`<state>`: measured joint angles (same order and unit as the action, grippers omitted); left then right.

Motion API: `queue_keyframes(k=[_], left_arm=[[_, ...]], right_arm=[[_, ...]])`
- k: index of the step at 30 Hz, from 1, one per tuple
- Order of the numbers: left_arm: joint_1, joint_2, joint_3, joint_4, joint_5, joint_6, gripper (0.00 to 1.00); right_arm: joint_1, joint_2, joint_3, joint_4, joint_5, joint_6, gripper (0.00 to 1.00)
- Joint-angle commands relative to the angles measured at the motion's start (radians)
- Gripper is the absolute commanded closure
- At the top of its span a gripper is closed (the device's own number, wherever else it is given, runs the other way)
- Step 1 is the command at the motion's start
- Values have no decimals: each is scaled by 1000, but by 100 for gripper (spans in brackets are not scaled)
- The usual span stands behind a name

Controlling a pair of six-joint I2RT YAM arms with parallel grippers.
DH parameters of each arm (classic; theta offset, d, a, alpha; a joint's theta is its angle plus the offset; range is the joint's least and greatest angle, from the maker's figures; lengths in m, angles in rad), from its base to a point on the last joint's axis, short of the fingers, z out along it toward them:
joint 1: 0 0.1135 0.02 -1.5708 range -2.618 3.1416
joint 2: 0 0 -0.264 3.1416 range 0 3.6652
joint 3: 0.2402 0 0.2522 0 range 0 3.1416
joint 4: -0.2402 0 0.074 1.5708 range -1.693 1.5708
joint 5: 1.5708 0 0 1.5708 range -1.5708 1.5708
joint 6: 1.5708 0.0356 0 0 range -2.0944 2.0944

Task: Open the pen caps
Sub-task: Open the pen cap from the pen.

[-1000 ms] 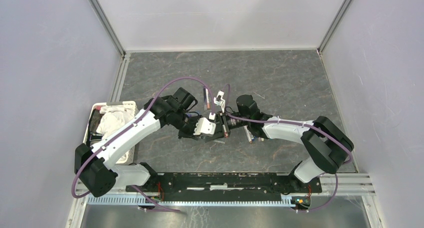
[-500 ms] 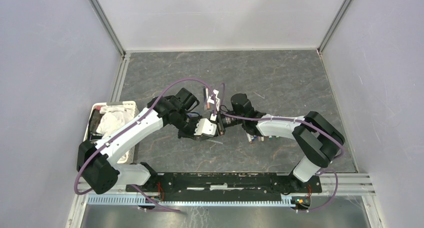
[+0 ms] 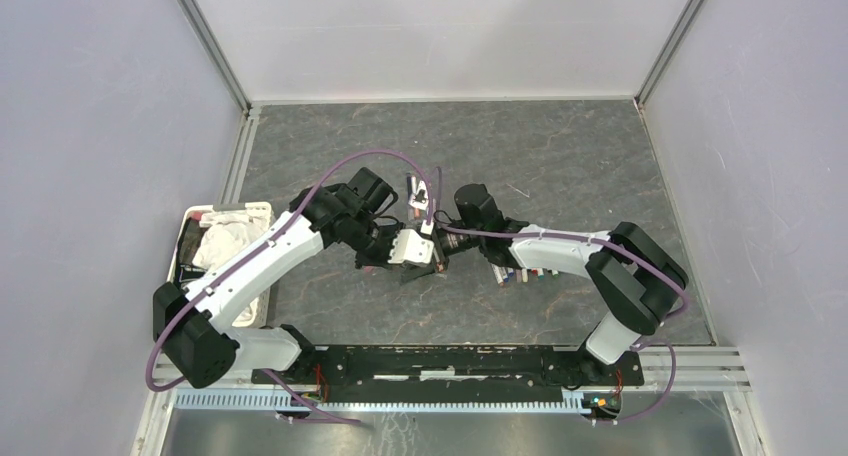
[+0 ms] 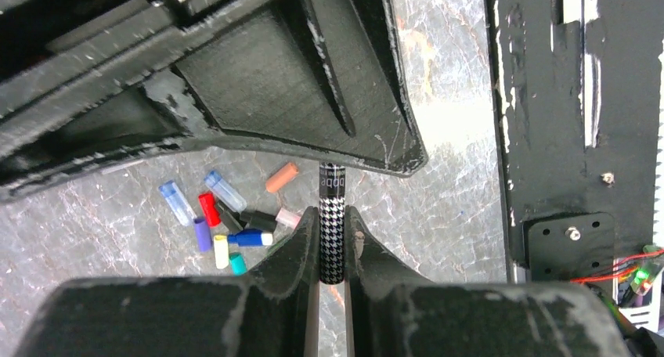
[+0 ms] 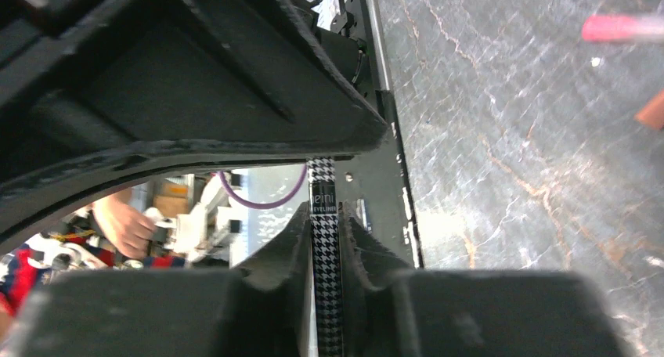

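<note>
Across the middle of the grey worktop (image 3: 560, 156) our two arms meet over a single pen. Our left hand (image 4: 332, 216) is clamped on the houndstooth pen (image 4: 332, 191), a finger pressed to each side of the barrel. Our right hand (image 5: 325, 216) is clamped on the same pen from the opposite end.

We judge the step to be pulling the cap off this pen. To do it well, we would draw the hands apart straight along the barrel with no sideways bend. Both grips should be firm so the smooth barrel cannot slip, and a slight twist may help if the cap sticks. Which end carries the cap we cannot tell, since each hand hides part of the pen.

At the left edge of the top view sits one white basket (image 3: 235, 207) with cloth in it. Just right of the hands lie more pens (image 3: 515, 274), too small to count.

On the worktop, at the centre left of the left wrist view, we count eleven loose caps (image 4: 250, 237): two pale blue, two black, and one each of red, orange, pink, purple, dark blue, yellow and teal.
</note>
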<state>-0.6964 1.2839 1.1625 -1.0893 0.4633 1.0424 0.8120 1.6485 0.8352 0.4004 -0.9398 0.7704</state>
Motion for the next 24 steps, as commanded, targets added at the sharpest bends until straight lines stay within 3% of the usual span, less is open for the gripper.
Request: queue_keyframes(k=[1,2,6,10,16,20,24], left_arm=[[-1,-2,36,-27,0,53,98],[-1,-1,32,-33,-2,56,98],[-1,-5,20,-34,-68,77,98],[30,-14,-6,-13,-168,142,98],[269,69,5,-15,-270,337,98],[433,172,105,-24,-239,394,98],[449,207,125,20,-107,307,98]], right_arm=[[6,-12,56,-28,24,-39,94],[3,-19,55,-31,32,-41,100],[-9,-50,37,-52,49,-68,100],[-49,-93,14,-217,57,-190,100],[-130,-175,-81,-430,84,-391,100],[-160,-208,-104,-495,125,-451,100],[-200,-253,-104,-524,200,-465,100]])
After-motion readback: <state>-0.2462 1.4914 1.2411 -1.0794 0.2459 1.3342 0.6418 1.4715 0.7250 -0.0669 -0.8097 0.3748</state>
